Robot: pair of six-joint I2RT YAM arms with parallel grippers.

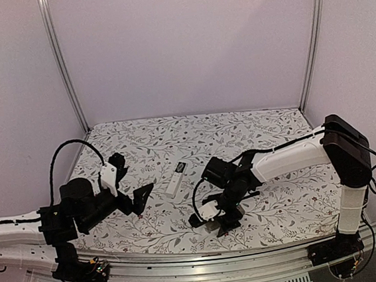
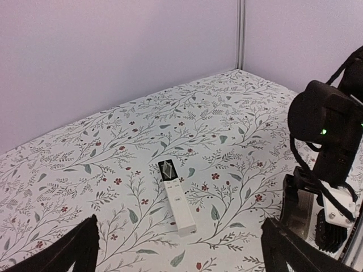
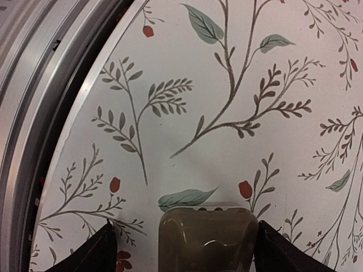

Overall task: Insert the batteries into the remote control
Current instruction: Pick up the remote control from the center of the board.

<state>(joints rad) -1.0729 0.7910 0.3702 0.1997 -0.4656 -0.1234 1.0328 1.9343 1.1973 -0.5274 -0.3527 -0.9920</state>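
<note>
The remote control (image 1: 175, 180) (image 2: 180, 205) is a slim white bar with a black far end, lying flat mid-table. My left gripper (image 1: 133, 179) (image 2: 180, 243) hovers open just left of it, its dark fingertips (image 2: 85, 246) wide apart and holding nothing. My right gripper (image 1: 214, 224) (image 3: 185, 226) is low near the table's front edge, also open. A murky translucent brown plastic case (image 3: 207, 241) (image 2: 300, 211) rests on the cloth between its fingers, with a gap on the left side. No batteries show; what the case holds is too dim to tell.
The floral cloth (image 1: 240, 132) covers the table up to the metal rail (image 3: 34, 85) along the front edge, close beside the right gripper. White walls with two upright metal posts (image 1: 64, 66) close the back. The right arm (image 2: 329, 130) stands right of the remote.
</note>
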